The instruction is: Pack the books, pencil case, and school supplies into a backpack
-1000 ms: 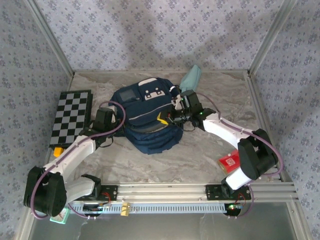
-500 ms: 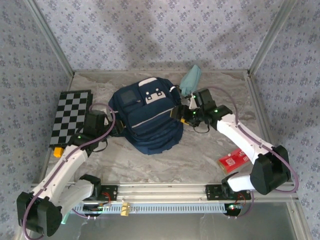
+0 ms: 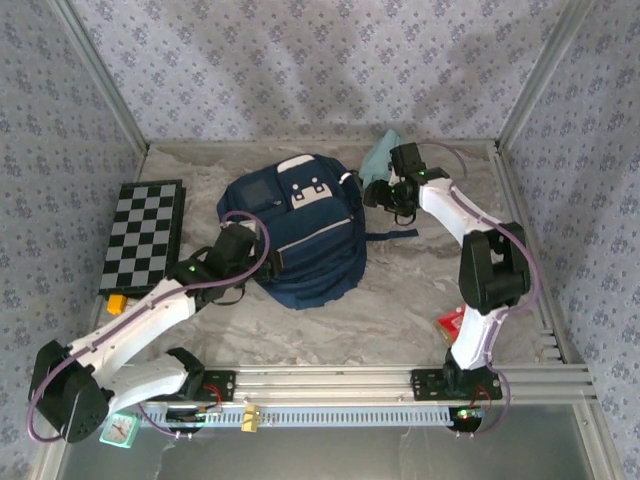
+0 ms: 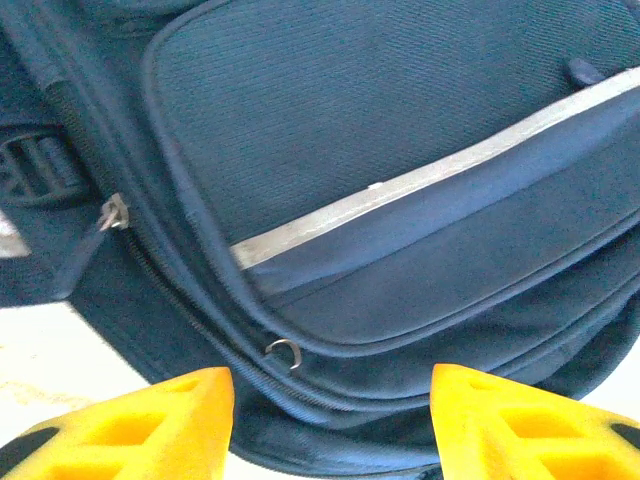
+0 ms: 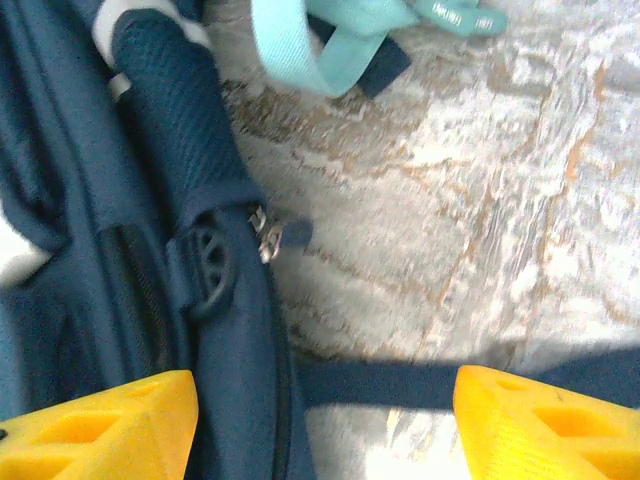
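Both arms have shifted over the last second. The right one has swung away from the backpack's side toward the pencil case, and the left one has pushed in against the backpack's near left flank. Both sets of jaws, pinched a second ago, now stand apart.

The marble-patterned table (image 3: pixel 420 285) carries everything. The backpack (image 3: pixel 300 235) lies near its middle, navy, with white and grey patches on its far end and a pale stripe across the front. One dark strap (image 3: pixel 392 235) trails off to the right over the table.

The black-and-white checkered board (image 3: pixel 145 235) lies flat at the left edge, well apart from the backpack.

The pencil case (image 3: pixel 381 155), light teal, sits at the far edge just beside the backpack's upper right corner. In the right wrist view its teal loop (image 5: pixel 325 45) lies on the marble.

The school supplies (image 3: pixel 451 322), a red packet, lie near the right front corner, partly hidden behind the right arm.

The left gripper (image 3: pixel 264 262) is at the backpack's left side. In its wrist view the yellow fingertips (image 4: pixel 150 425) are spread wide with nothing clamped between them, and the pale stripe (image 4: pixel 420 180) and a zipper pull (image 4: pixel 112 215) lie just ahead.

The right gripper (image 3: pixel 380 195) hovers between the pencil case and the backpack. Its jaws are open too, above bare table and the dark strap, beside a small zipper pull (image 5: pixel 268 238).
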Robot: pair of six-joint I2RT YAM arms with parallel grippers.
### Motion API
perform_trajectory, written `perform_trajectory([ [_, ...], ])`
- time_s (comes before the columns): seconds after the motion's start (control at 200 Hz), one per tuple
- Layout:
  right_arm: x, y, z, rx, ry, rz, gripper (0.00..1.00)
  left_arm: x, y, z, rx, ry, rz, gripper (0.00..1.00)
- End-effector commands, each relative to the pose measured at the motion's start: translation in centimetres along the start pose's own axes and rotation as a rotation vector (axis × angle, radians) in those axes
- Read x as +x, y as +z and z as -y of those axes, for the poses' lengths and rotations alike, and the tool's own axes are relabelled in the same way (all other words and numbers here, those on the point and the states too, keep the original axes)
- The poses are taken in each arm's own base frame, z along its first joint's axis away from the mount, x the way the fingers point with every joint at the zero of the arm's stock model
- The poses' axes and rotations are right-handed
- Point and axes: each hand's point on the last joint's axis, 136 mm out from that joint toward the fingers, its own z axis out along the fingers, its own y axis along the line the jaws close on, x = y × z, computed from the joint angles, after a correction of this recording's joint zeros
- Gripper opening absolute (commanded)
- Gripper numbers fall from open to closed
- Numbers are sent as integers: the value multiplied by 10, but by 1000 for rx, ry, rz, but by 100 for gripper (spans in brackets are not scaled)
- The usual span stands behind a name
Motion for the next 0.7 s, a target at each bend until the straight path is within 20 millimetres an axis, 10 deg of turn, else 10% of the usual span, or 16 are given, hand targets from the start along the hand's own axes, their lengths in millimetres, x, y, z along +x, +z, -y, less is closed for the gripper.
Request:
perform_trajectory([
  [0.0, -26, 4, 12, 57, -19, 35, 70, -22, -2, 16, -6, 39, 75, 54],
  [0.305, -86, 50, 22, -22, 24, 97, 70, -25, 15, 31, -14, 114, 68, 53],
  [0.695, -116, 98, 21, -73, 47, 90, 65, -34, 19, 29, -52, 160, 99, 53],
])
